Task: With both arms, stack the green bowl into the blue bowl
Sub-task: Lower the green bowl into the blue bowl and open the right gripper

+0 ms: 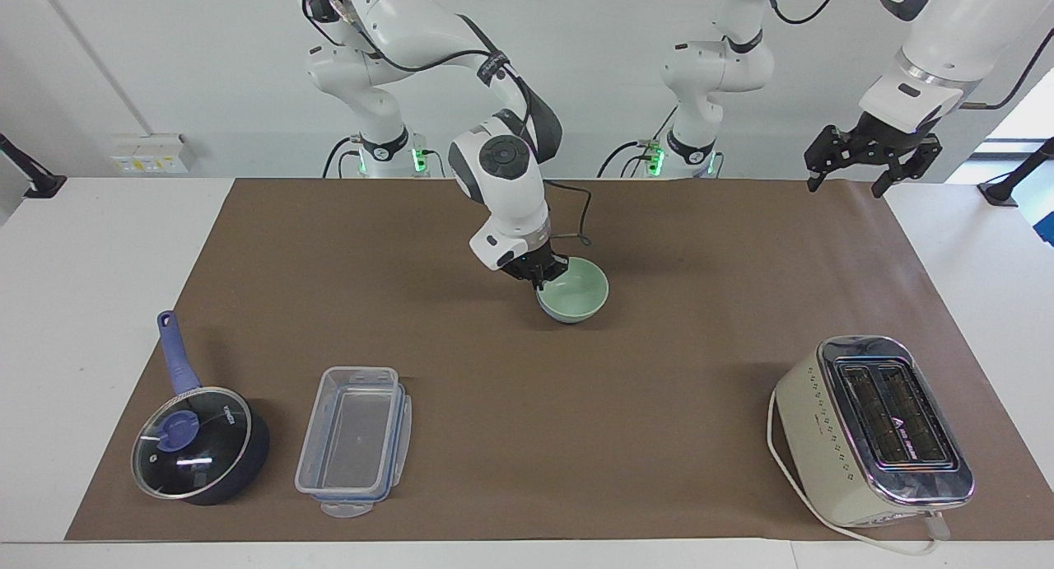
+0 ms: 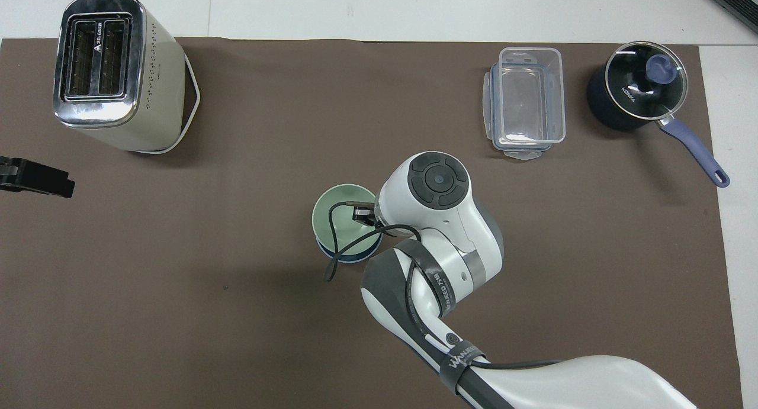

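The pale green bowl hangs from my right gripper, which is shut on the rim at the side toward the right arm's end. The blue bowl lies directly under it on the brown mat. It shows only as a thin crescent in the overhead view and is hidden by the green bowl in the facing view. I cannot tell whether the two bowls touch. My left gripper waits raised and open over the mat's corner at the left arm's end.
A cream toaster stands at the left arm's end, farther from the robots. A clear plastic container and a dark blue lidded saucepan sit toward the right arm's end. The brown mat covers most of the table.
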Robot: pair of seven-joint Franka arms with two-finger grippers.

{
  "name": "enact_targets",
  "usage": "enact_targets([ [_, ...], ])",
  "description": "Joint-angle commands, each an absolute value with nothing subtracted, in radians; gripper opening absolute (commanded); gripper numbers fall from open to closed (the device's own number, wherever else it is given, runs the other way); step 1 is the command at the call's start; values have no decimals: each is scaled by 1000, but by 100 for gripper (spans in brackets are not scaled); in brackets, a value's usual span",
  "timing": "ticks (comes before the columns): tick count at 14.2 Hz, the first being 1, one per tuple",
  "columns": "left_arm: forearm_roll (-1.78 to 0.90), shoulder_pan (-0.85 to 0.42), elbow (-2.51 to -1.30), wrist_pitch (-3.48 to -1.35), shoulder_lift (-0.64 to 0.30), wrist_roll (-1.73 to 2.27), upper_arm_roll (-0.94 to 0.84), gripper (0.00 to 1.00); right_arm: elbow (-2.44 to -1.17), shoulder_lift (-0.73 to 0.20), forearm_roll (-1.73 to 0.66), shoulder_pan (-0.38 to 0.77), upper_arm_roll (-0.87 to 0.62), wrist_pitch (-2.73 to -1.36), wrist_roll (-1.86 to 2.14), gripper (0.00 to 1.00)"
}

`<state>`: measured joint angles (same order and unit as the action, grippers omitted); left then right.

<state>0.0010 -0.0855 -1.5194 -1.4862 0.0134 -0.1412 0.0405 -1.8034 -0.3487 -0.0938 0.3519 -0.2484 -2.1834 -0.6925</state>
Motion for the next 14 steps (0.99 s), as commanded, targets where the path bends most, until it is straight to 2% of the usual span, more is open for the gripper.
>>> enact_targets([
  [1, -8, -77, -1542, -1479, 35, -132, 35, 100, -1805, -345, -81, 365, -255, -2175, -715, 0],
  [6, -8, -77, -1542, -1479, 35, -132, 35, 100, -1807, -324, -81, 368, -255, -2128, -713, 0],
  [14, -8, -75, -1540, -1477, 35, -132, 35, 100, -1864, -311, -81, 353, -255, -2155, -676, 0],
])
